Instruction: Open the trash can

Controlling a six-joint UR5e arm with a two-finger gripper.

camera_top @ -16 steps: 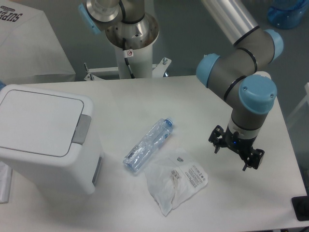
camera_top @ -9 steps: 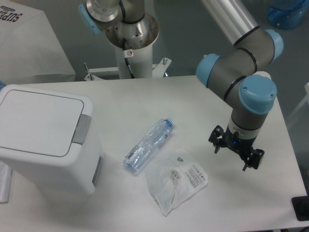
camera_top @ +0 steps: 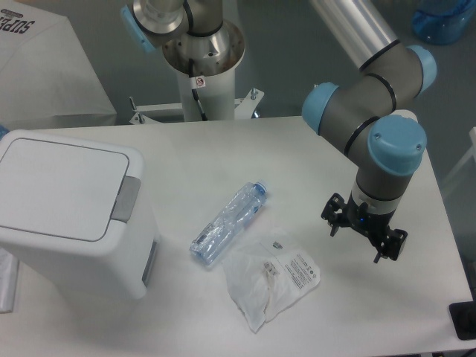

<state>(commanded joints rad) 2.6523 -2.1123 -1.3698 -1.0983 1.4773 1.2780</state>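
Note:
The trash can (camera_top: 71,216) is a large white boxy bin at the left of the table. Its flat white lid (camera_top: 56,186) lies shut, with a grey push-button tab (camera_top: 126,198) on its right edge. My gripper (camera_top: 360,239) hangs over the right side of the table, far to the right of the bin. Its two black fingers point down, stand apart and hold nothing.
A crushed clear plastic bottle with a blue cap (camera_top: 227,224) lies mid-table. A clear plastic bag with a printed label (camera_top: 271,279) lies just below it. The arm's white base column (camera_top: 202,74) stands behind the table. A black object (camera_top: 465,320) sits at the right edge.

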